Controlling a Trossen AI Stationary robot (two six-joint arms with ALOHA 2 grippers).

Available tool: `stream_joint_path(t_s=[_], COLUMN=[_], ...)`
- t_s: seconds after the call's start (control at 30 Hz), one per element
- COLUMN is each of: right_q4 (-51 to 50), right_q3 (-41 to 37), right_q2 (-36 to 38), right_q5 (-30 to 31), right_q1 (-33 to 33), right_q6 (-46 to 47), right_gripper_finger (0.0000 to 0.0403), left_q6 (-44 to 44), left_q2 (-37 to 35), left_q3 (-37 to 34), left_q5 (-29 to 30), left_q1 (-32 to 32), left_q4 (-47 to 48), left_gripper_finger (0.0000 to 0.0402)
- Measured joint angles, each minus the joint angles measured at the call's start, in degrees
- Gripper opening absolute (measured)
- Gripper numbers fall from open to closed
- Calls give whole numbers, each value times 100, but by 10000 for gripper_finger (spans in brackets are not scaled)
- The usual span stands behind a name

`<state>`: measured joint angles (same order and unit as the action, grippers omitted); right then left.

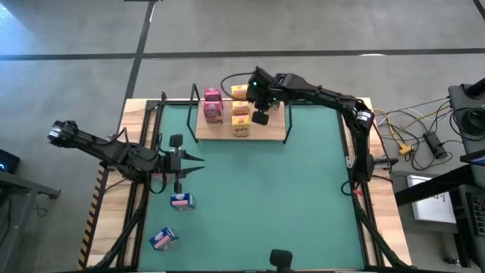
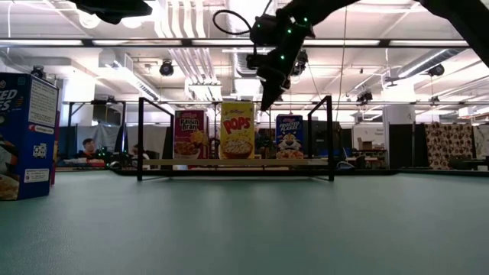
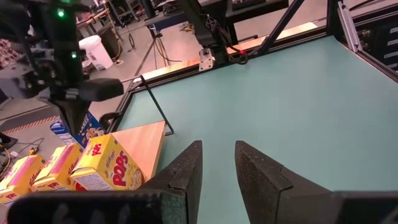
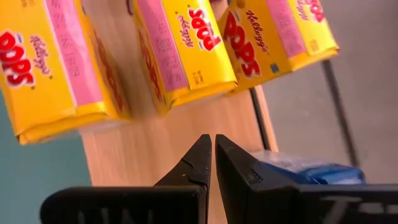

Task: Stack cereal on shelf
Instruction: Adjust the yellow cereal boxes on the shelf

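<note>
1. the shelf is a flat, pale wood board with thin upright black wire brackets at both ends, lying at the far middle of the counter, which wears a smooth green mat.
2. on the board stand small glossy card boxes: pink cereal boxes at its left, a row of yellow cereal boxes beside them, and one blue cereal box to the right of the yellow row.
3. the right pincer hangs just above the board beside the yellow row, its tapered dark fingers pressed together, holding nothing.
4. the left pincer waits at the counter's left side, its fingers set narrowly apart and empty.
5. two more blue boxes lie on the mat at near left, apart from each other.
</note>
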<state>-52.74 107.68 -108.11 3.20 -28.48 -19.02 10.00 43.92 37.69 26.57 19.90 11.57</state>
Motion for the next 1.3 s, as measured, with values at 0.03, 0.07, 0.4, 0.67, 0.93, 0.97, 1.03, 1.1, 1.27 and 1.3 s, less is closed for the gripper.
stream_joint_path(t_s=[0.03,0.07,0.4,0.67,0.93,0.97,1.03,1.1,1.27,1.3], right_q4=[89,189,832,855,854,858,857,879,1069,1116], right_q3=[-55,-112,-490,-501,-503,-503,-503,-503,-505,-505], right_q2=[1,-1,0,0,-1,-1,-1,0,-1,-1], right_q5=[-94,-161,-223,-483,-347,-231,-19,24,29,29], right_q1=[-31,-50,-56,38,41,33,33,33,33,33], right_q6=[16,23,-13,-4,44,40,-1,-28,-88,-111], right_gripper_finger=[13,13,13,13,13,13,13,13,13,13], left_q6=[0,0,2,1,0,0,2,0,0,0], left_q2=[-1,-1,-1,0,0,0,-1,0,-1,-2], left_q3=[0,0,0,0,0,0,0,0,0,0], left_q5=[0,0,0,0,-2,0,-1,-1,0,-1], left_q1=[0,0,-1,0,-2,0,0,-1,0,0], left_q4=[0,0,0,0,0,0,0,0,0,-1], left_gripper_finger=[77,77,77,77,77,77,77,77,77,77])
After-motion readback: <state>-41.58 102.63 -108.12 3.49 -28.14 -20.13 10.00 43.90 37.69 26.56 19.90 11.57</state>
